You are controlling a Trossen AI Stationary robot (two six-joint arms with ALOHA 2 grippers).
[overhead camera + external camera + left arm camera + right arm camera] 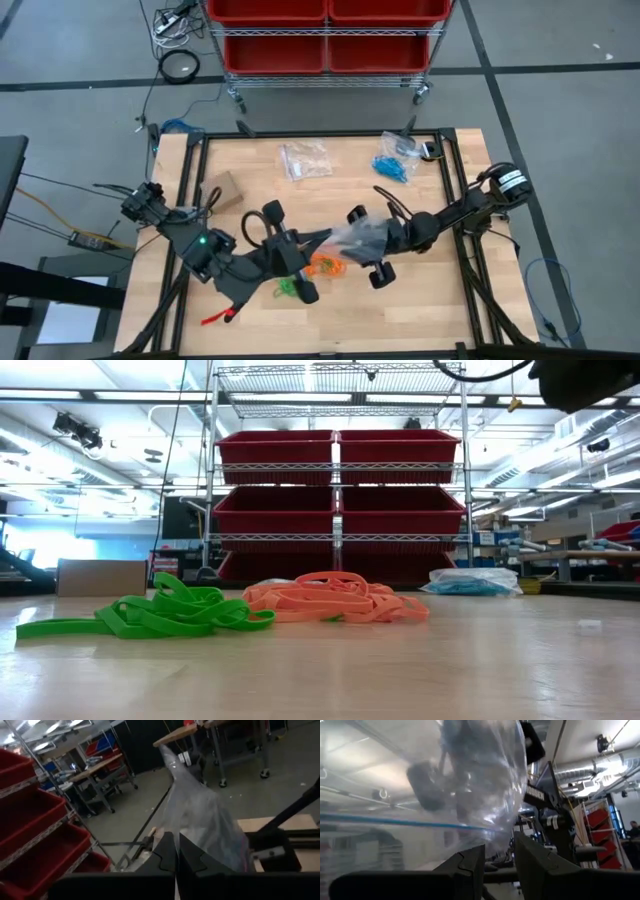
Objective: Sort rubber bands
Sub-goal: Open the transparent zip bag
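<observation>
Two pincers share one clear bag (358, 238): your left pincer (176, 857) is clamped shut on its edge, and your right pincer (497, 865) stands half-closed at the other side, not yet pinching the film. Below and just beside them on the table (440, 300), the orange rubber bands (335, 598) and green rubber bands (165, 612) lie loose. Pull apart too hard and the film may tear or slip free. I can read only part of the white lettering on a black arm.
</observation>
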